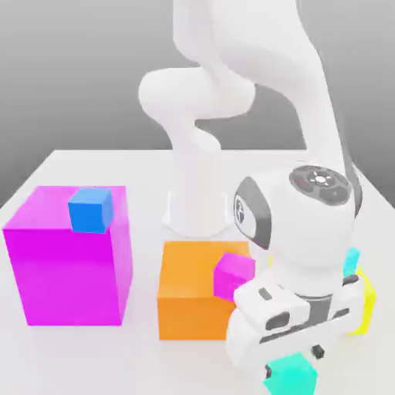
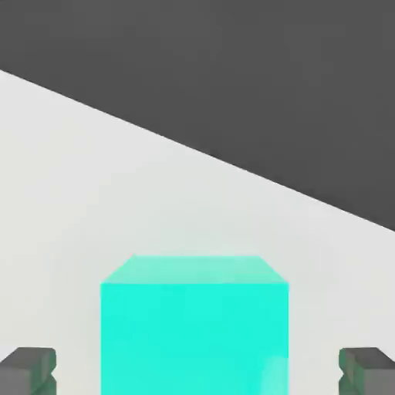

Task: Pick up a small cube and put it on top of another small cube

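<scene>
- We see the hand point(image 1: 293, 362) with its fingers apart, low over the tabletop point(image 1: 146, 359).
- We find the small turquoise cube point(image 1: 292, 376) between them, with gaps on both sides.
- We see the orange box point(image 1: 197, 308) toward the exterior view's left of the hand.

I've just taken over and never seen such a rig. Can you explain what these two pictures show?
The machine is one white robot arm ending in a two-fingered claw. The exterior view watches the scene from off the arm; the hand view comes from a camera on the hand, looking past the fingers.

On the pale table are a big magenta box with a blue cube, an orange box with a small magenta cube, and a partly hidden yellow box with a cyan cube by it.

The turquoise cube sits between the open fingers, a gap on each side: nothing is held.
</scene>
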`<state>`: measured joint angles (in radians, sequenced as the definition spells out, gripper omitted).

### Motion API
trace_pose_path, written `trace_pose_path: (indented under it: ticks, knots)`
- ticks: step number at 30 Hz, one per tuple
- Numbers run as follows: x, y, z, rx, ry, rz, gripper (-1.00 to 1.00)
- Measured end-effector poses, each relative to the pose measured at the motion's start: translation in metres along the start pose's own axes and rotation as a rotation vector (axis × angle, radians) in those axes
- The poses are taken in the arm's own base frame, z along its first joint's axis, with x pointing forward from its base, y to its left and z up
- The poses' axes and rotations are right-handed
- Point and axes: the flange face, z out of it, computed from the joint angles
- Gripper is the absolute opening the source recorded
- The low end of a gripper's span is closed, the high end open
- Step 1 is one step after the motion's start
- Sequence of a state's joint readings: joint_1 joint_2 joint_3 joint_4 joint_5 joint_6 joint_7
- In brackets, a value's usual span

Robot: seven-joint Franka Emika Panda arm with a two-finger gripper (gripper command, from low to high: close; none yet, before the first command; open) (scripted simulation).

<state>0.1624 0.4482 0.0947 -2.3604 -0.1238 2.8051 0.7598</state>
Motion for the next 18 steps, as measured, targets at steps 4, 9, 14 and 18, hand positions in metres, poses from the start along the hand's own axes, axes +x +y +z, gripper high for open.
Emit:
trace_pose_path:
  ticks: [4, 9, 14, 18]
  knots:
    - [0.0, 0.0, 0.0, 0.0, 0.0, 0.0, -1.0]
    - [0.0, 0.0, -0.032, 0.0, -0.001, 0.0, -1.0]
    - [-0.005, 0.016, -0.089, -0.014, 0.008, -0.003, -1.0]
    - [-0.015, 0.04, -0.127, -0.025, 0.014, -0.001, -1.0]
